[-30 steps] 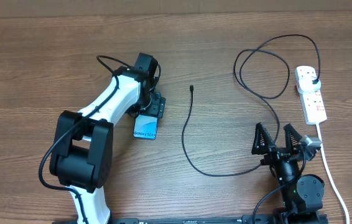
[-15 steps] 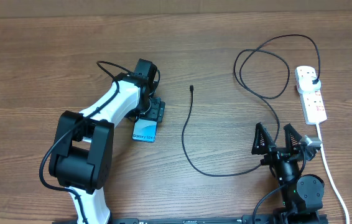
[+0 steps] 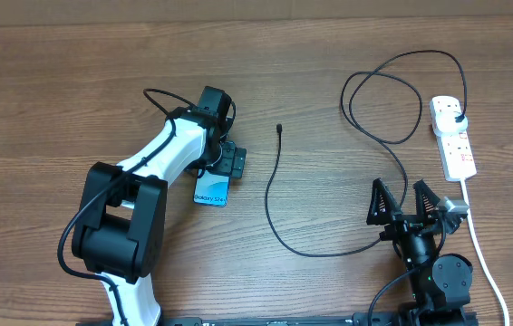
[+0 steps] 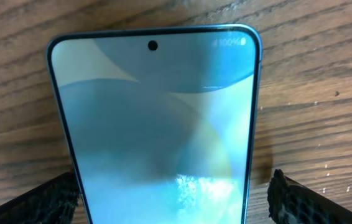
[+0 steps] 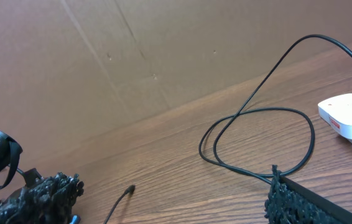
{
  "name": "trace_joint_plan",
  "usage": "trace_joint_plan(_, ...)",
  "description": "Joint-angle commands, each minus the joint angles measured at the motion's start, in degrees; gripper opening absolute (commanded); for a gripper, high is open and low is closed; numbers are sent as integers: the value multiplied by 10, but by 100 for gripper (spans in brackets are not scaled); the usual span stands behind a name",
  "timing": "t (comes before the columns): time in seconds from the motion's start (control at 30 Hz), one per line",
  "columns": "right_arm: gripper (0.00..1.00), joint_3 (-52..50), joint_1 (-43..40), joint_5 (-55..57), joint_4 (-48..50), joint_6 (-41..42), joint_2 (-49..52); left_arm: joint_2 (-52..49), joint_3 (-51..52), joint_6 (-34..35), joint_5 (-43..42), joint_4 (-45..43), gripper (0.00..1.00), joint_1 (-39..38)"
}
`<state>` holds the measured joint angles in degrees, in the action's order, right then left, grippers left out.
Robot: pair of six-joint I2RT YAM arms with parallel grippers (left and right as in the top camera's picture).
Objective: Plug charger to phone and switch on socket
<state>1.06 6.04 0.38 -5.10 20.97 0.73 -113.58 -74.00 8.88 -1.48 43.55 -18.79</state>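
Right gripper (image 3: 397,186): low right of the overhead view, jaws spread wide with nothing in them; the cable passes on the table under it.
Charger (image 3: 311,255): thin black cable. Its low bend lies at centre-bottom, one run climbs toward mid-frame, and the other loops at upper right.
Cable handling: likely light and limp, so it will sag and swing if lifted mid-run. The best hold looks to be just behind the plug tip, so the tip points where the jaws point.
Phone (image 3: 211,189): flat on the table (image 3: 57,72), left of centre, screen lit and face up.
Left gripper (image 4: 177,200): released, straddling the phone's long sides. The right pad stands clear of the edge. The left pad is just beside its edge, and I cannot tell if it touches.
Phone handling: probably slim, light and slick, with glass that could mark. Take it by the long edges rather than the face. The port is not visible.
Plug tip (image 3: 278,129): alone at centre, up and right of the phone and apart from it.
Socket (image 3: 457,151): white strip at far right, with the adapter (image 3: 457,118) seated in its upper outlet.
Switch handling: small, so one fingertip press seems enough.
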Motion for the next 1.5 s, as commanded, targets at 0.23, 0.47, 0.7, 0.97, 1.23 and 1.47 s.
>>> trace_joint_plan(0.23, 100, -6, 3, 0, 4, -2, -6, -5, 45, -16, -9, 4, 95, 0)
trace_joint_plan(0.47, 100, -6, 3, 0, 4, -2, -6, -5, 45, -16, -9, -6, 93, 0)
trace_joint_plan(0.7, 100, -6, 3, 0, 4, -2, -6, -5, 45, -16, -9, -7, 98, 0)
trace_joint_plan(0.97, 100, -6, 3, 0, 4, -2, -6, -5, 45, -16, 2, -12, 97, 0)
trace_joint_plan(1.23, 100, -6, 3, 0, 4, -2, -6, -5, 45, -16, 3, -6, 93, -7)
trace_joint_plan(1.47, 100, -6, 3, 0, 4, -2, -6, -5, 45, -16, 0, -5, 84, -22)
